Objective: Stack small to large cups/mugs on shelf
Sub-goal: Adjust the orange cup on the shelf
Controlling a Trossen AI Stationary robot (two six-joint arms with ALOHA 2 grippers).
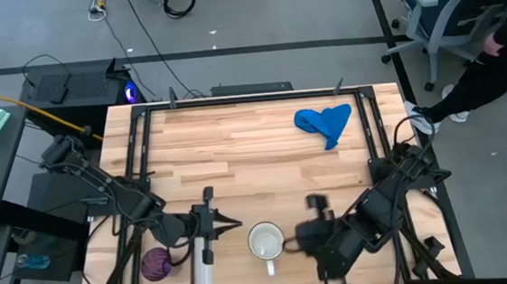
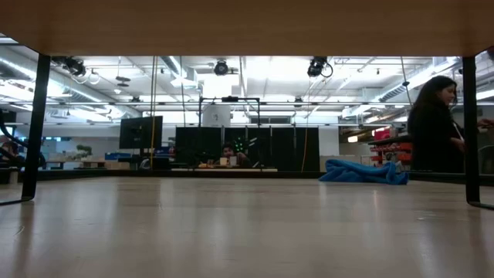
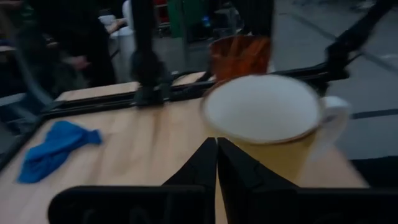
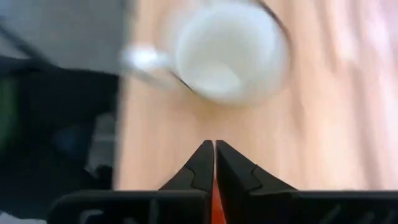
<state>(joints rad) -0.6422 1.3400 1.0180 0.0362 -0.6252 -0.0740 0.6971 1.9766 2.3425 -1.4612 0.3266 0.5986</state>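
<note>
The white mug [image 1: 266, 242] stands upright on the light wooden board [image 1: 237, 161] near its front edge, its handle [image 1: 270, 268] toward the near side. The purple patterned cup [image 1: 157, 264] stands at the front left, beside a pale upright strip [image 1: 202, 271]. My left gripper [image 1: 237, 223] is shut and empty, just left of the mug [image 3: 267, 112]. My right gripper [image 1: 293, 240] is at the mug's right side, shut, with an orange sliver [image 4: 213, 196] showing between its fingers. The orange patterned cup [image 3: 239, 56] shows behind the mug in the left wrist view. My own fingers hide any contact, so whether my right gripper has hold of the orange cup or is empty cannot be told. The mug hides the cup's base in the left wrist view.
A crumpled blue cloth [image 1: 326, 121] lies at the far right of the board and shows in the low view [image 2: 363, 171]. Dark frame rails [image 1: 141, 151] run along the left and right sides. A person [image 2: 436, 127] stands beyond the table's right.
</note>
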